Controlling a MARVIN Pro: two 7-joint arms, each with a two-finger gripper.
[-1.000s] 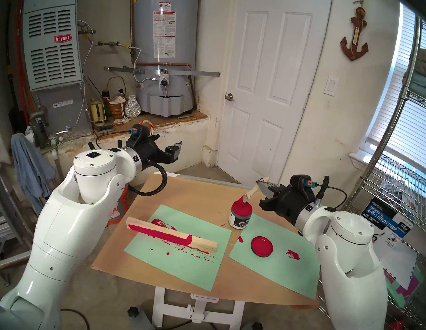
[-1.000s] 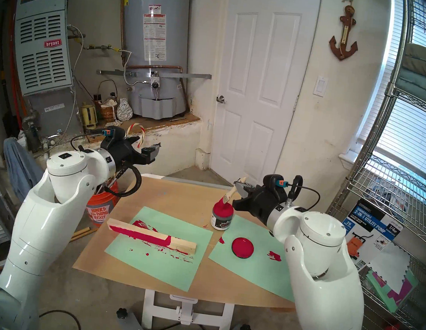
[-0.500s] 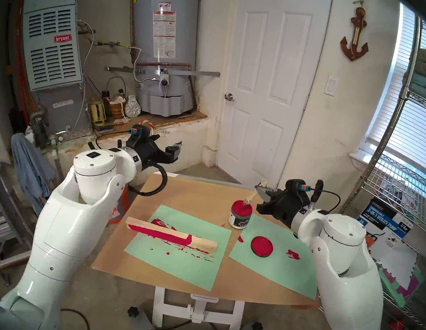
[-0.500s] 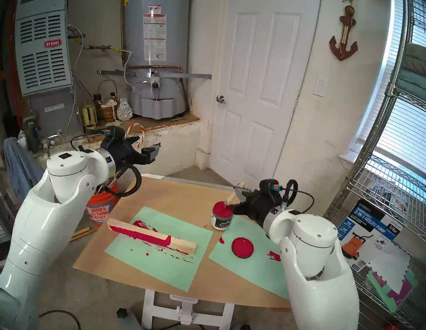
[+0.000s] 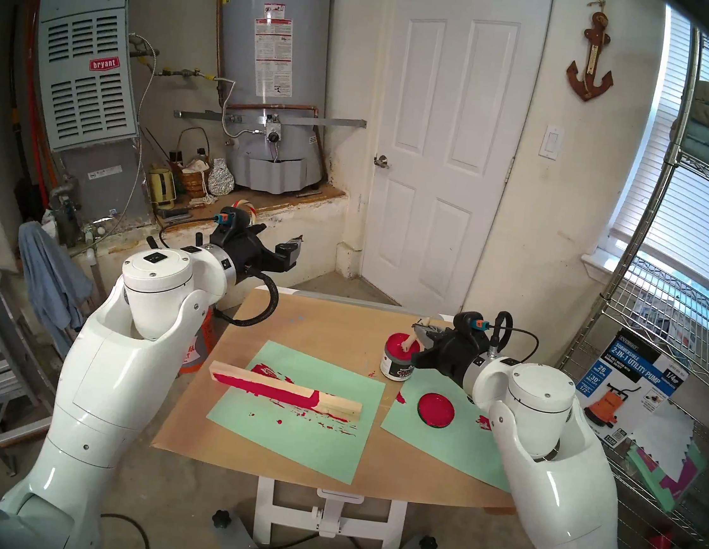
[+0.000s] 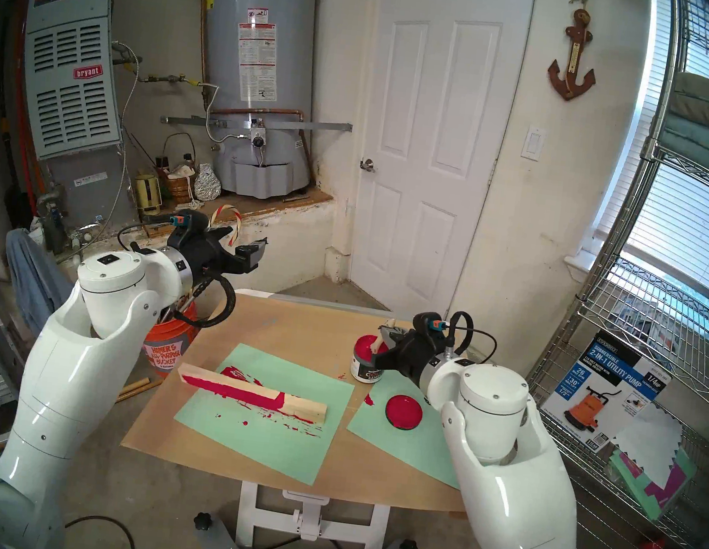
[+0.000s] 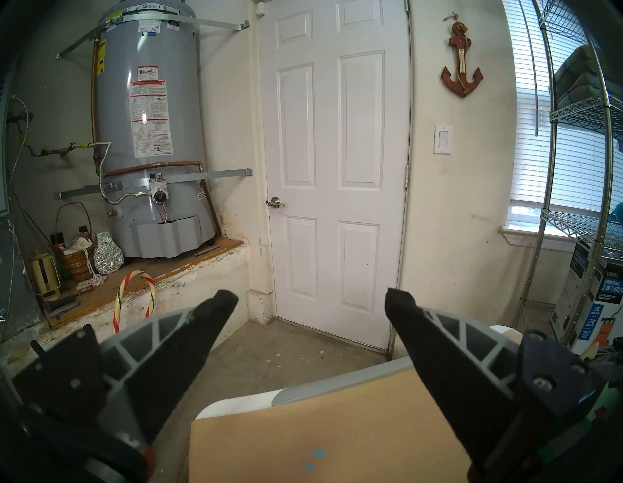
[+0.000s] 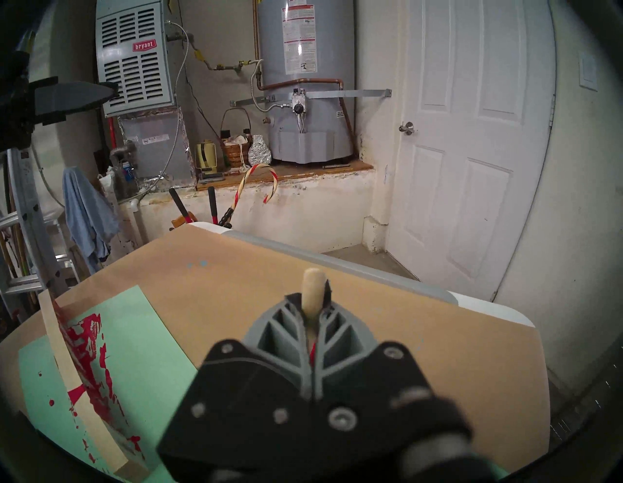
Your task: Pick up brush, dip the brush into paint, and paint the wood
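Observation:
The brush (image 5: 412, 342) leans in the small round jar (image 5: 395, 367), bristles sunk out of sight in the crimson paint (image 5: 395, 343). My right gripper (image 5: 423, 334) is shut on its pale handle just right of the jar's mouth. In the right wrist view the handle end (image 8: 313, 281) pokes up between the closed fingers of that gripper (image 8: 310, 296). The wood (image 5: 286, 392) lies on green paper at the table's left, mostly coated crimson with a bare right end, and shows again as wood (image 8: 64, 364). My left gripper (image 5: 291, 249) hangs open and empty beyond the far left corner, the same gripper (image 7: 312, 303).
A red-coated lid (image 5: 436, 410) lies on the right green sheet (image 5: 434, 448), close under my right forearm. Brown paper (image 5: 328, 330) covers the table. An orange bucket (image 6: 168, 347) stands by the left edge and a wire shelf (image 5: 666, 347) on the right.
My right gripper has come down and leftward, pushing the brush deeper into the paint. The left arm has not moved.

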